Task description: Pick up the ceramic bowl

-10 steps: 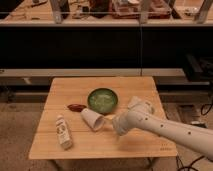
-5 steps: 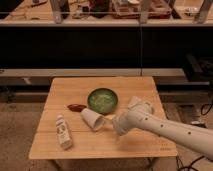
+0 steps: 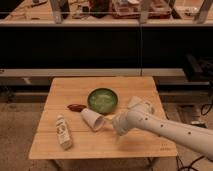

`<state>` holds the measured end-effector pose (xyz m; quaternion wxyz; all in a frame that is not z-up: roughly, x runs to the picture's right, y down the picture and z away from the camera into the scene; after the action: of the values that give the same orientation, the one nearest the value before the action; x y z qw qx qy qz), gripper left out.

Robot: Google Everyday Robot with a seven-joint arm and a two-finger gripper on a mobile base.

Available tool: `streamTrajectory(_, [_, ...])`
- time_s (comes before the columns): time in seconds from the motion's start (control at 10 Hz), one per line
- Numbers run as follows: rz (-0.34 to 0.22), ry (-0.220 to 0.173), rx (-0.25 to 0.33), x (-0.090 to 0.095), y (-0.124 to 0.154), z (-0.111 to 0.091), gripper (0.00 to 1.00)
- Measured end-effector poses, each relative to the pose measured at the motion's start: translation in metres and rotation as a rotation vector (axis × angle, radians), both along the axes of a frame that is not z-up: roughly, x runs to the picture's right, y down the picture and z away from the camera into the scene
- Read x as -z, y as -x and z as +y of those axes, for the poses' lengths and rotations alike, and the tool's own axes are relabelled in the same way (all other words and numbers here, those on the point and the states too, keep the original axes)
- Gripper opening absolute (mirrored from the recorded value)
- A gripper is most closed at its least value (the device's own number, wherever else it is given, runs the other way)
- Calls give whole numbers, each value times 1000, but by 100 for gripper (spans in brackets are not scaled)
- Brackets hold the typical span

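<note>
Barely visible, jaws beside tipped cup (image 3: 93, 120), near ceramic bowl (image 3: 102, 100).

The robot's 1 arm (image 3: 170, 131) extended from the lower right, a white limb dotted with small dark holes, angled leftward and slightly upward. Near its end it thickened into a rounded wrist (image 3: 127, 122), with a bulky joint housing (image 3: 139, 104) humped above it. The gripper (image 3: 111, 119) sat at the arm's very tip, just left of the wrist and held low, mostly hidden behind the wrist's bulk from where I stood.
</note>
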<state>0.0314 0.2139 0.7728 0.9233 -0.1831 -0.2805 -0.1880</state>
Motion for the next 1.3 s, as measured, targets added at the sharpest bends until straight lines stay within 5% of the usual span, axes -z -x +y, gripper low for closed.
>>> streamTrajectory(1.0, [1,-1,0,0,0,0,80])
streamTrajectory(1.1, [4,-11,-1,-2,-2,-3,80])
streamTrajectory(1.3, [-4,-95,19,-9,-11,-27,80])
